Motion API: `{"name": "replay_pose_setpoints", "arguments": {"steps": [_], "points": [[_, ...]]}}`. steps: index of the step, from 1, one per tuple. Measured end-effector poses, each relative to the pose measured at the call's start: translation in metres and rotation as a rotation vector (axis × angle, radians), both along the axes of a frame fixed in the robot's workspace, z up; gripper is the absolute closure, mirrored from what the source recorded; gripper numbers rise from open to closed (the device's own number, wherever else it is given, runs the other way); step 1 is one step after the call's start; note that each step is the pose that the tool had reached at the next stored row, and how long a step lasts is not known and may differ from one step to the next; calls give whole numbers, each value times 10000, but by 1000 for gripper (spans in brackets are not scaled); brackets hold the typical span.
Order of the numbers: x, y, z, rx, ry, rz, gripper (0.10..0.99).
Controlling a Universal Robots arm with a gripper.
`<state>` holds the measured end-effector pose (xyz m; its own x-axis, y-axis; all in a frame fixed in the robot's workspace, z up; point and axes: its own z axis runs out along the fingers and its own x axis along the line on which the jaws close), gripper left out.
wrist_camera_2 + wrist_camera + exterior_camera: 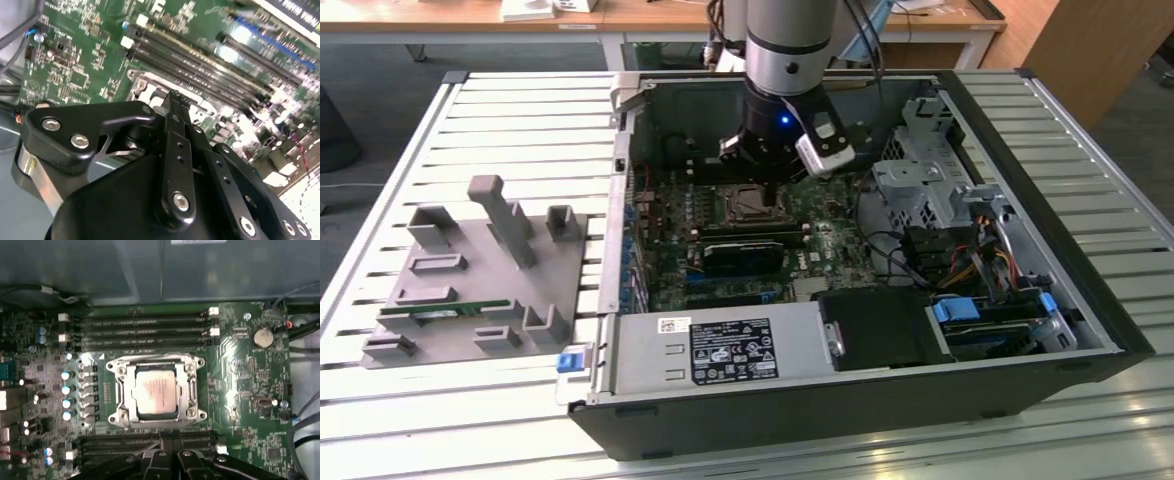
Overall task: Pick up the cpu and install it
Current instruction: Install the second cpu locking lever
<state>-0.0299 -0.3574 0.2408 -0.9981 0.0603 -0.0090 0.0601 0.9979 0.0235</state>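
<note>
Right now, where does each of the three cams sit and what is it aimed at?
Exterior view: off the arm, above and outside the open black computer case, looking down into it; the silver-and-black robot arm reaches in.
First wrist view: on the arm, facing the green motherboard; the silver-grey square cpu lies in its metal socket frame; the black gripper shows at the picture's edge.
Second wrist view: behind the gripper, looking obliquely along it.
Shared: the motherboard's long black memory slots.

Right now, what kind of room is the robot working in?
Probably a workshop or lab for building computers. An open black computer case lies on a slatted metal workbench, a grey parts holder sits beside it, and wooden desks stand behind.
</note>
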Motion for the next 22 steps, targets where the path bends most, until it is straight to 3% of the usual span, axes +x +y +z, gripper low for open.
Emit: {"name": "replay_pose_setpoints", "arguments": {"steps": [3,7,14,16,19,22], "points": [[-29,-72,0,-1,0,-1,980],[-151,-137,-1,-2,-1,1,980],[-205,-138,-13,-2,-1,1,980],[-255,-138,-24,7,0,2,980],[-328,-137,-58,67,-1,2,980],[-333,-138,-98,161,-1,3,980]]}}
